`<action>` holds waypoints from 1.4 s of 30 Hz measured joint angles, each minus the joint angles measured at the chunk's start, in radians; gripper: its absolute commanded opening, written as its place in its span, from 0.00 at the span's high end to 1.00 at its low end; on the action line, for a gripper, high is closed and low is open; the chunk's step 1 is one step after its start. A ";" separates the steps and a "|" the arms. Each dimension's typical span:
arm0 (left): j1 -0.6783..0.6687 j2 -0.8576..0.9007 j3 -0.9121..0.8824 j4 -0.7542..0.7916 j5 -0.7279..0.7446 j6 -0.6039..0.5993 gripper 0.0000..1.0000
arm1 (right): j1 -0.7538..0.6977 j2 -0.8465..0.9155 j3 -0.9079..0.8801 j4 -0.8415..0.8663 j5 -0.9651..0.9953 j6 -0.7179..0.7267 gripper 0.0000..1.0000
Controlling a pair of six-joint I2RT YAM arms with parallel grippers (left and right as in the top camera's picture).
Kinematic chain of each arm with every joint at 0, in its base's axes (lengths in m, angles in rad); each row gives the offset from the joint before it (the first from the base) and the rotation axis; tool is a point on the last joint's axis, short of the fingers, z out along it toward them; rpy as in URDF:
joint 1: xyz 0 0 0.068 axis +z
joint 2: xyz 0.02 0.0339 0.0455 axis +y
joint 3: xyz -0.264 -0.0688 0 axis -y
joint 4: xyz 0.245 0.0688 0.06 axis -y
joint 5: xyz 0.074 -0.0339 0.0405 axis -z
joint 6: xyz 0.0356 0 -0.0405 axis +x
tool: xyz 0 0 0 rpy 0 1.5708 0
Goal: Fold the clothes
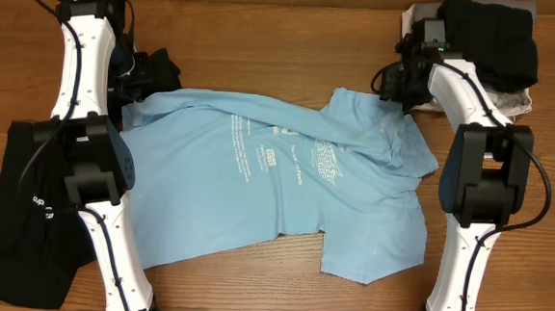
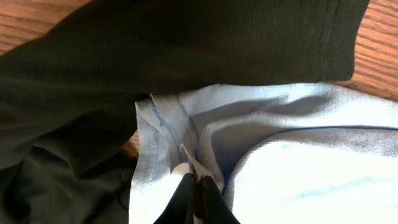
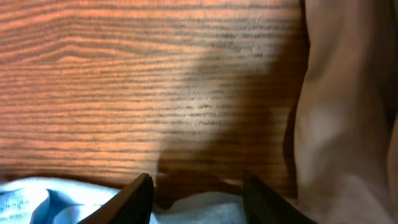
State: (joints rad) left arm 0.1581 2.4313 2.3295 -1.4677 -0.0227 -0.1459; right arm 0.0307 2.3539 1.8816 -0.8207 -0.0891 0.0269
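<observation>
Light blue T-shirt, stitched edge tight between left jaws; right jaws apart over its edge.

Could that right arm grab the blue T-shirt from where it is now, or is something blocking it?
Probably yes. The right gripper is open and sits just over the edge of the blue T-shirt. Its wrist view shows nothing between its fingers and the cloth.

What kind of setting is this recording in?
Likely a robot lab bench for laundry folding: a wooden table, a left arm and right arm, and a light blue T-shirt spread between them with a black top alongside.
</observation>
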 measured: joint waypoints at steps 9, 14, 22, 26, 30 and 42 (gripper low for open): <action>0.000 0.000 0.000 0.000 0.000 0.000 0.96 | -0.026 0.000 -0.001 -0.003 -0.021 0.018 0.48; 0.000 0.000 0.000 0.000 0.000 0.000 0.96 | -0.028 0.000 -0.001 -0.016 -0.042 0.023 0.60; 0.000 0.000 0.000 0.018 0.000 0.000 0.96 | -0.034 0.000 0.000 -0.026 -0.071 0.035 0.96; 0.000 0.000 0.001 0.026 0.000 0.000 0.96 | -0.043 0.000 0.044 -0.097 -0.077 0.043 0.96; 0.000 0.002 0.078 -0.003 0.000 0.000 0.96 | -0.066 0.002 0.213 -0.249 -0.079 0.048 0.96; -0.002 0.000 0.474 -0.092 0.008 0.000 0.96 | -0.076 0.002 0.514 -0.521 -0.149 0.080 0.96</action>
State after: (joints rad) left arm 0.1566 2.4313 2.8033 -1.5600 -0.0151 -0.1459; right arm -0.0452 2.3562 2.3955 -1.3418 -0.2379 0.1070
